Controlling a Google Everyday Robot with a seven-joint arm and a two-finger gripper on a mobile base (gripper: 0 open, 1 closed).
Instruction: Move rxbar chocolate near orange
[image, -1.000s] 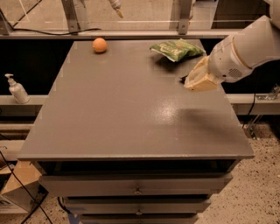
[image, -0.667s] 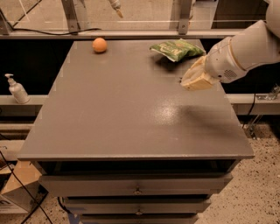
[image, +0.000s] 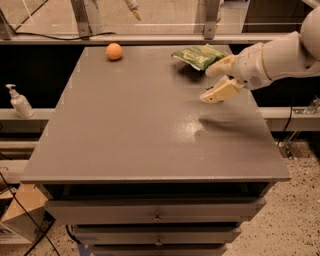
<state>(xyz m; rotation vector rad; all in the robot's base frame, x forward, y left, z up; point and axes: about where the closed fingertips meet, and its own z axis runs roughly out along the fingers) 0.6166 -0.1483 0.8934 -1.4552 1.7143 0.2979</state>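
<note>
Smooth grey tabletop (image: 140, 145); round orange (image: 114, 51) at back; crinkly green bag (image: 197, 56) beside pincer (image: 206, 84), grip unclear.

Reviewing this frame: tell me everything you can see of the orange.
The orange is a small, round, smooth-looking fruit, evenly orange and whole. It rests alone near the far left corner of the grey table, touching only that surface. The green snack bag lies apart to its right, and the gripper hangs over the table's right side, well away from it.

gripper (image: 205, 86) over table's (image: 125, 145) right | orange (image: 114, 51) back-left | green bag (image: 197, 55) beside gripper
</note>
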